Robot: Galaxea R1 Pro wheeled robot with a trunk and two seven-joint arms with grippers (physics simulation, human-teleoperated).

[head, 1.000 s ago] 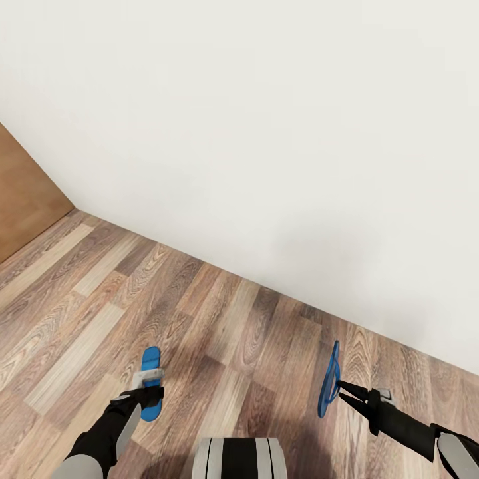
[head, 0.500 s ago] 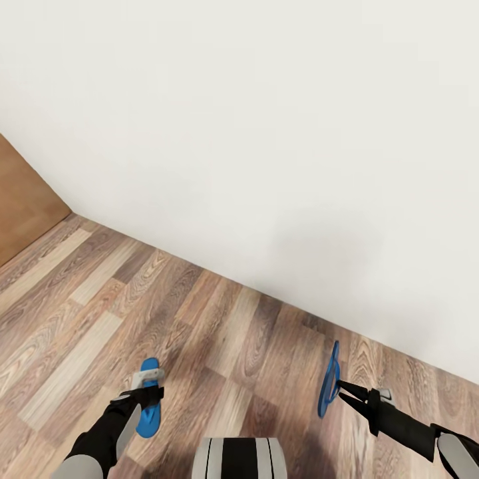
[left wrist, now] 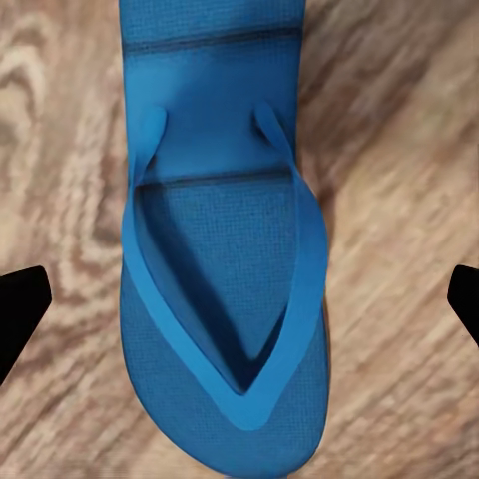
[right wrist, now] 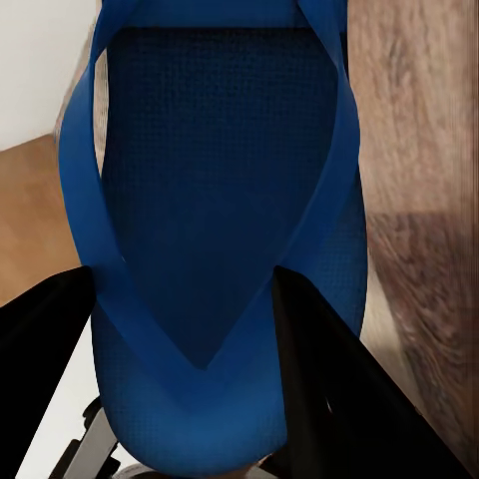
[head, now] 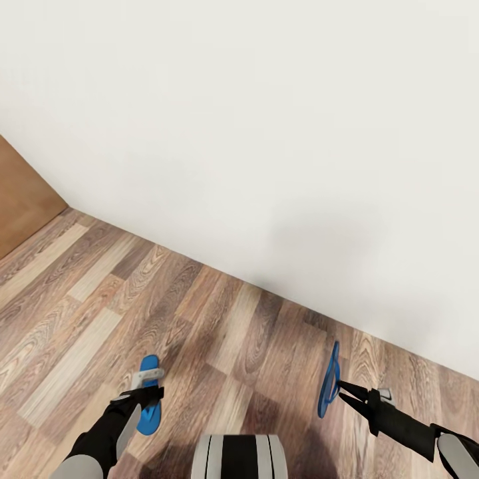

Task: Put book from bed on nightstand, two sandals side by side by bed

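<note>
One blue sandal [head: 149, 394] lies flat under my left hand [head: 142, 394]. My right hand [head: 340, 390] grips the other blue sandal [head: 328, 380] on its edge.

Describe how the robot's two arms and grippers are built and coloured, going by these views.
Both arms have light grey forearm shells near the frame's lower edge, then matte black wrist sections. The left gripper carries a pale grey bracket on top. The right gripper tapers to thin, pointed black jaws, with a small grey fitting behind them. In the wrist views the fingertips are plain flat black. No cables or markings show.
</note>
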